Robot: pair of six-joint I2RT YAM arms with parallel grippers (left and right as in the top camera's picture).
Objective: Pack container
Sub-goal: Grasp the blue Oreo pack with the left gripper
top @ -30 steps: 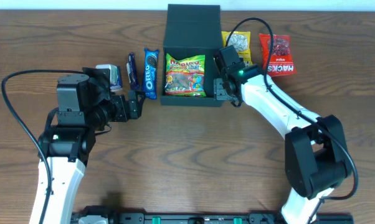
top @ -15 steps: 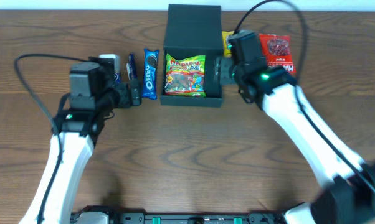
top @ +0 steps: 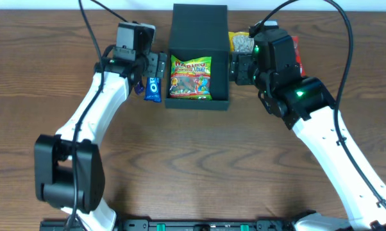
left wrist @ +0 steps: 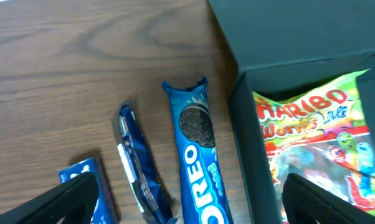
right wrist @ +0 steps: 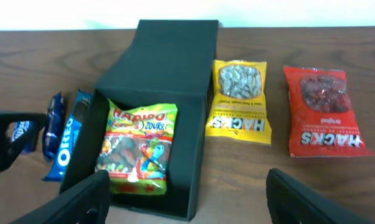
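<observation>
while the container (top: 197, 104) sits open at the middle of the desk's far edge, flap laid back toward that edge, you have only the haribo bag (top: 190, 77) inside it, so the packing looks barely begun. your left gripper (left wrist: 189, 186) hovers over the oreo pack (left wrist: 197, 162), which lies just beside the box wall on the side toward the desk's left edge; its fingers are spread wide and grip nothing. your right gripper (right wrist: 187, 180) hangs above the box's other side, fingers likewise apart and empty, with the yellow hacks bag (right wrist: 239, 102) and the red hacks bag (right wrist: 322, 112) lying flat toward the right edge. i judge the step in hand to be reaching for the next snack. next, you'd lower the left fingers astride the oreo pack's narrow width, clear of the thin dark blue packet (left wrist: 141, 168) beside it, before closing.
</observation>
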